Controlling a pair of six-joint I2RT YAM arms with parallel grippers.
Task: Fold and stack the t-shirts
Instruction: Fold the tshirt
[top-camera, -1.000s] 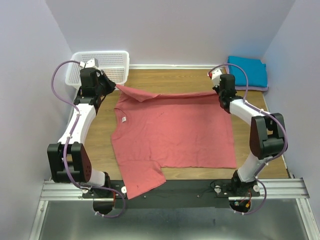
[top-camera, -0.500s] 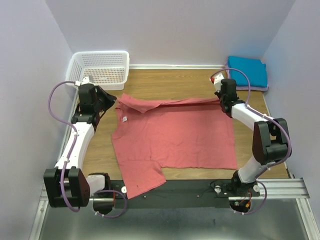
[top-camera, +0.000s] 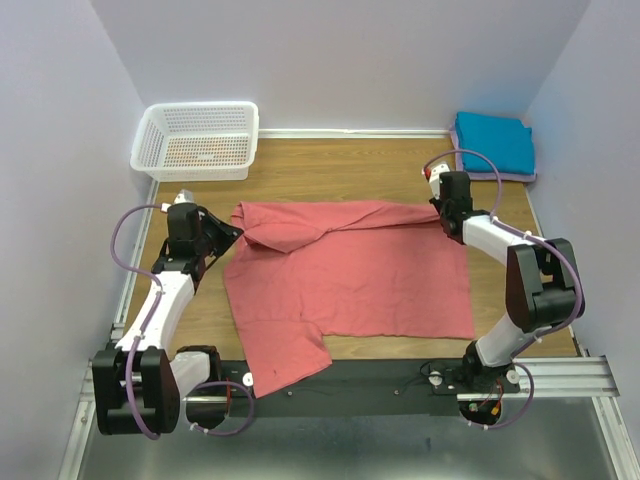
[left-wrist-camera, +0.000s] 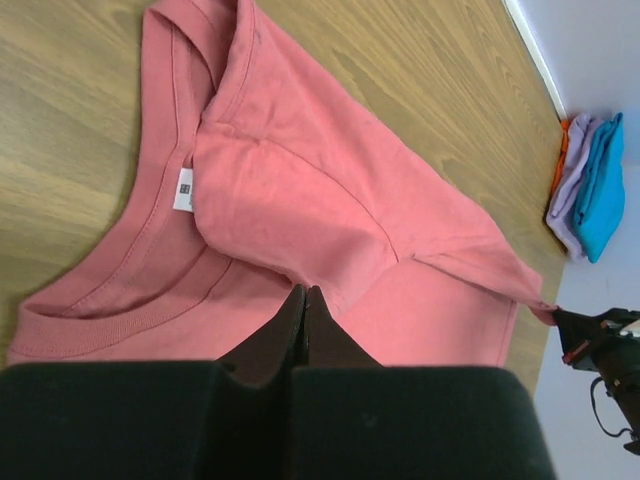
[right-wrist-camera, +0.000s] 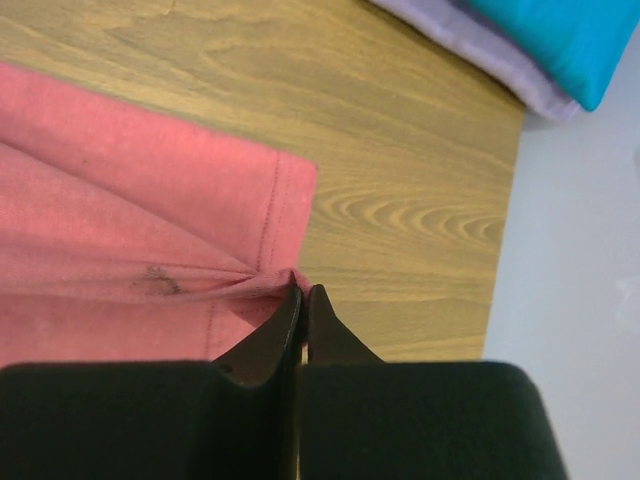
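The salmon-pink t-shirt lies spread on the wooden table, its far edge folded toward the near side. My left gripper is shut on the shirt's far left shoulder fold. My right gripper is shut on the shirt's far right hem corner. The teal-blue t-shirt lies folded on top of the pale lavender t-shirt at the far right corner; both also show in the right wrist view, the teal one over the lavender one.
A white lattice basket stands at the far left corner. One sleeve of the pink shirt hangs over the table's near edge by the arm bases. Walls close in on both sides.
Both grippers have moved toward the near side, pulling the shirt's far edge over the body. The fold now lies lower on the shirt.
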